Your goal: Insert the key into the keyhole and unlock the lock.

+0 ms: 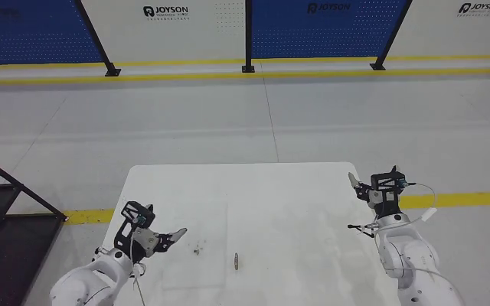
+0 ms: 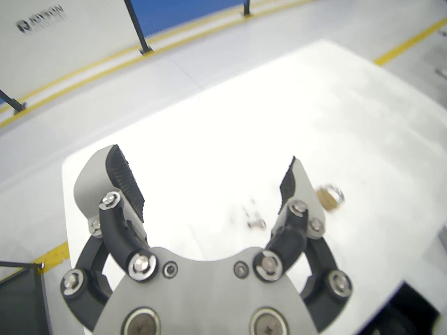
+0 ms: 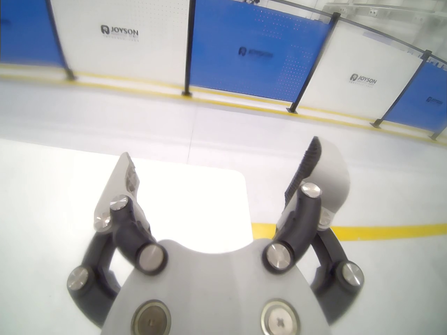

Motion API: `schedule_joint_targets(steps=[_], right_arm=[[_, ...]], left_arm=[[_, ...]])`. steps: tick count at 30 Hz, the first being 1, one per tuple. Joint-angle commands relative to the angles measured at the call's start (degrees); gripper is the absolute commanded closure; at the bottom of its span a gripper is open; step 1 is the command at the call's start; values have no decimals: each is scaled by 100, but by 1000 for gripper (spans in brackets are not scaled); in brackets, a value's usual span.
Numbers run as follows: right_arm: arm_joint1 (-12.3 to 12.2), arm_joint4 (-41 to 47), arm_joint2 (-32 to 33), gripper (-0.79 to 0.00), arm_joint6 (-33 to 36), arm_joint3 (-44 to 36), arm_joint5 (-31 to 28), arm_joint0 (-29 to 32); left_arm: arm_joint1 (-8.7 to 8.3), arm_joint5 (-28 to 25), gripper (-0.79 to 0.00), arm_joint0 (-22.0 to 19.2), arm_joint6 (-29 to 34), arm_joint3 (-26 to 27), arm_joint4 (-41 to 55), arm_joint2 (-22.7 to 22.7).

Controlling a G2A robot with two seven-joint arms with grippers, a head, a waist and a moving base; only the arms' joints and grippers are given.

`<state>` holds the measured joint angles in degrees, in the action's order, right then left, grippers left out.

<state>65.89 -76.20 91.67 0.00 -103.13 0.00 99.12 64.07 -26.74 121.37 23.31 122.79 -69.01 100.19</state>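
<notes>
White rectangular worktop [image 1: 306, 214] with rounded corners takes the lower middle of the top view. Its near edge is cut off by the frame's bottom. The far edge and both far corners show, with open pale grey floor [image 1: 230, 115] beyond them.

Left gripper [image 1: 159, 237] [image 2: 202, 162] sits at lower left of the top view, over the worktop just inside its left edge. Jaws wide apart, empty.

Right gripper [image 1: 375, 183] [image 3: 220, 151] sits at the right of the top view, at the worktop's right edge near the far corner. Jaws apart, empty. One finger is over the corner, the other over floor.

Small silvery key [image 1: 199, 249] [image 2: 255, 219] lies on the worktop at lower centre-left, near the left gripper, untouched. Small brass padlock [image 1: 236, 261] [image 2: 330, 198] lies near it, further right and apart from it. Both are well apart from the right gripper, with bare worktop between.

Black metal frame [image 1: 23, 199] stands on the floor at lower left, beside the worktop's left edge. Yellow floor lines [image 1: 230, 76] run along the far floor, and another reaches the worktop's right side. Blue and white barrier panels [image 1: 321, 30] on black posts close off the top of the frame.

Key and padlock are tiny from above and blurred in the left wrist view. The keyhole cannot be made out, nor whether the shackle is closed.
</notes>
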Motion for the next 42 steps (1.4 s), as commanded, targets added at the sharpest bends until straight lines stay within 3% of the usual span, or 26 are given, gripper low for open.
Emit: schedule_joint_targets(steps=[1, 4, 7, 15, 16, 17, 18, 19, 24, 25, 28, 31, 42], right_arm=[[0, 0, 0, -785, 0, 0, 0, 0], [0, 0, 0, -785, 0, 0, 0, 0], [0, 0, 0, -785, 0, 0, 0, 0], [0, 0, 0, -785, 0, 0, 0, 0], [0, 0, 0, -785, 0, 0, 0, 0], [0, 0, 0, -785, 0, 0, 0, 0], [0, 0, 0, -785, 0, 0, 0, 0], [0, 0, 0, -785, 0, 0, 0, 0], [0, 0, 0, -785, 0, 0, 0, 0], [0, 0, 0, -785, 0, 0, 0, 0], [0, 0, 0, -785, 0, 0, 0, 0], [0, 0, 0, -785, 0, 0, 0, 0], [0, 0, 0, -785, 0, 0, 0, 0]], left_arm=[[-13, -33, -785, 190, 835, 278, -161, -130], [-17, 147, -785, 185, 1728, 519, -219, -425], [-12, 537, -785, -92, 2377, 517, -481, -751], [81, 1377, -785, -1195, 3493, -336, -504, -1907], [95, 1454, -745, -1322, 3573, -461, -434, -2003], [104, 1488, -622, -1446, 3643, -561, -428, -2091], [112, 1515, -533, -1539, 3681, -658, -435, -2178], [120, 1540, -502, -1615, 3717, -735, -441, -2256], [138, 1609, -453, -1783, 3668, -1036, -635, -2546], [140, 1632, -400, -1793, 3630, -1088, -658, -2585], [143, 1689, -348, -1818, 3578, -1172, -753, -2662], [141, 1699, -191, -1827, 3575, -1213, -741, -2697], [135, 1816, -256, -1914, 3425, -1426, -961, -2795]])
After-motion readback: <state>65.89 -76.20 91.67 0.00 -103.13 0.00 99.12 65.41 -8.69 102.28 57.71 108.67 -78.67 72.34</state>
